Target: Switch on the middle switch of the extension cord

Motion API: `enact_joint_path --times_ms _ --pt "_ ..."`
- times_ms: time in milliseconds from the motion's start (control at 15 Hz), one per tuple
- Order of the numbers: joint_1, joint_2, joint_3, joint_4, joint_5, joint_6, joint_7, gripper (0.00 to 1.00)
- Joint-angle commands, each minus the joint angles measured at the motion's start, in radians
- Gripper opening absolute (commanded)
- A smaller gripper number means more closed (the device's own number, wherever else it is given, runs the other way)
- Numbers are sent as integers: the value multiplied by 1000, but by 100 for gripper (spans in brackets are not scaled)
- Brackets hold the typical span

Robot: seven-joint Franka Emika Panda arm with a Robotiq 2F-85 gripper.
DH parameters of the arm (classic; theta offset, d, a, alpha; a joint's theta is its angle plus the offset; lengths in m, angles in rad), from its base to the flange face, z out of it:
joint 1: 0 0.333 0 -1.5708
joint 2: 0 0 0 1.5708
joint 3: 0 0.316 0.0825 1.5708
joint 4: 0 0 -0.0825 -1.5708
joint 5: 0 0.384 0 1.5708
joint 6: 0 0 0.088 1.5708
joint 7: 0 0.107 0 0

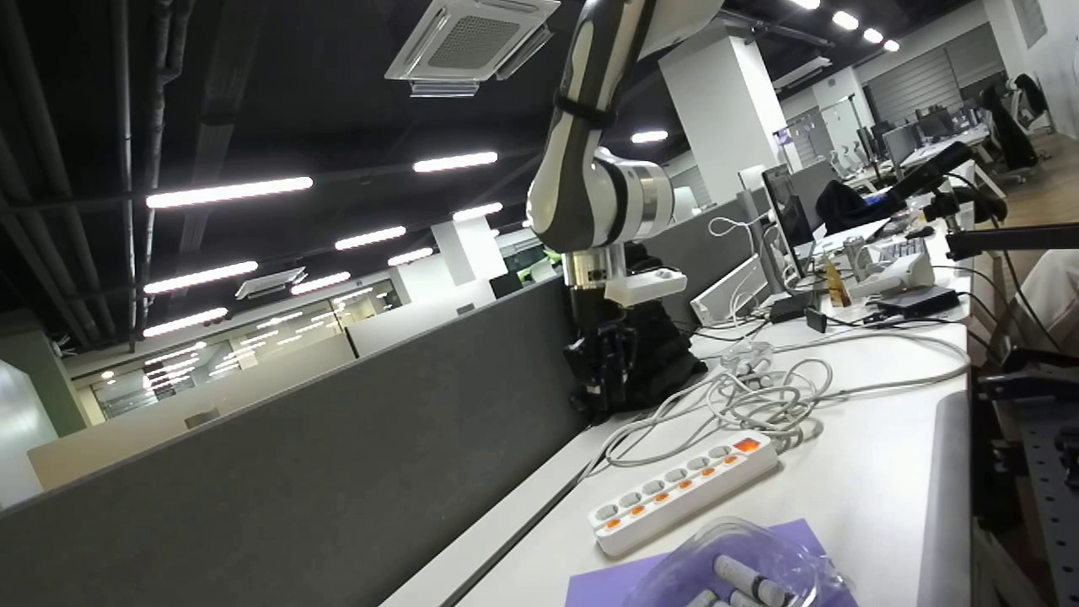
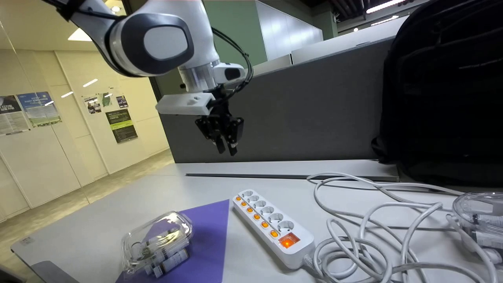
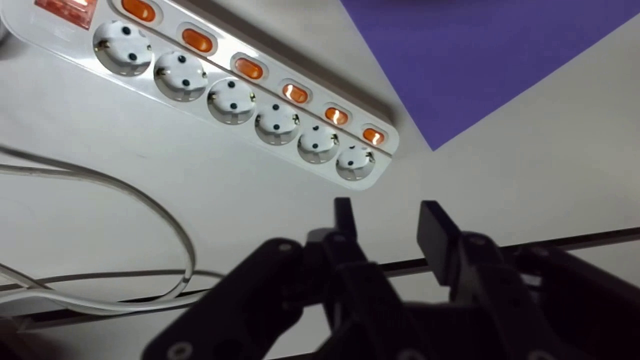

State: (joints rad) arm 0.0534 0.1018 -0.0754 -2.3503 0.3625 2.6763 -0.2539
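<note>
The extension cord, a white power strip, lies on the white table in both exterior views and crosses the upper left of the wrist view. It has several sockets in a row, with a small orange switch beside each. The switches nearest the middle are both visible. A larger red-orange switch at the cable end glows. Some small switches show bright streaks; I cannot tell light from reflection. My gripper is open and empty, pointing down above the table, beyond the strip's far end and apart from it.
A purple sheet lies beside the strip, with a clear plastic box of small tubes on it. White cable lies coiled at the strip's cable end. A grey partition stands behind the table, with a black backpack against it.
</note>
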Motion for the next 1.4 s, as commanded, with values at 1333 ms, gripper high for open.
enact_joint_path --times_ms 1333 --pt "-96 219 22 39 -227 191 144 0"
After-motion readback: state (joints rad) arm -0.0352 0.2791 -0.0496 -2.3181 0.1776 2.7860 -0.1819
